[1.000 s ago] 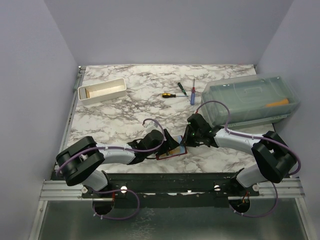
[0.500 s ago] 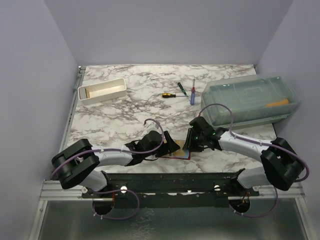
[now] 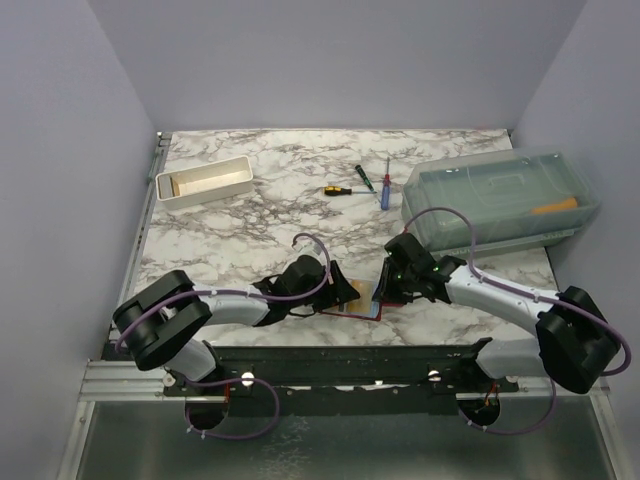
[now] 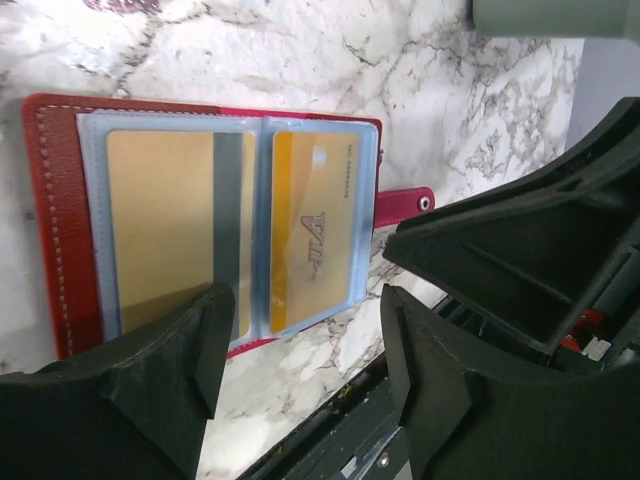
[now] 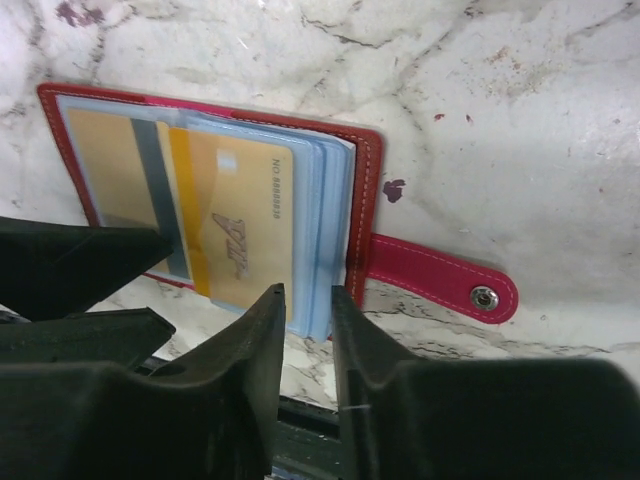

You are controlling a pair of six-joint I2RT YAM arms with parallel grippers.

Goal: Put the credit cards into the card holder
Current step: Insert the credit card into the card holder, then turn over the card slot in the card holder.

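Observation:
The card holder [image 3: 340, 311] is a small dark-red wallet lying open by the table's front edge, its snap strap [image 5: 440, 275] pointing right. Pale blue sleeves [image 5: 325, 210] inside it hold two tan credit cards: one with a dark stripe [image 4: 160, 230] on the left, one with gold lettering [image 4: 315, 230] on the right. My left gripper [image 4: 305, 320] hovers open over the holder's near edge. My right gripper [image 5: 305, 300] sits at the sleeves' near right corner. Its fingers stand a narrow gap apart, and the sleeve corner shows just past the tips.
A white tray [image 3: 203, 182] stands at the back left and a clear plastic box [image 3: 500, 198] at the back right. Three screwdrivers [image 3: 366, 180] lie between them. The table's front edge and black rail [image 3: 330, 355] run just below the holder.
My right gripper has moved slightly right to the holder's right edge. The holder's sleeves now lie spread with tan cards showing. My left gripper has narrowed slightly.

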